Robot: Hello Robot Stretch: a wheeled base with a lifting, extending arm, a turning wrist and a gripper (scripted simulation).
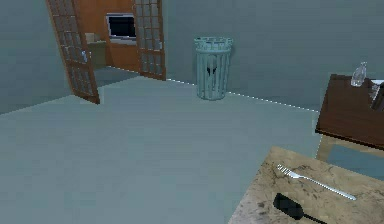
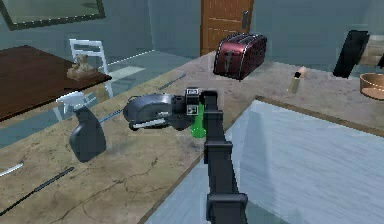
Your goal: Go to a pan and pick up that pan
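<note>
Arm side view: gripper pointing picture-left from the end of the arm, over the counter beside a spray bottle; grip and hold impossible to tell.

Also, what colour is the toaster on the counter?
Dark red. The toaster shows best in the arm side view, toward the top middle.

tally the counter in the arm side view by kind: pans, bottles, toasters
grey rounded metal pan: 0
bottles: 2, a dark grey spray bottle with white trigger and a small pale upright bottle
dark red toaster: 1
total: 3
</note>
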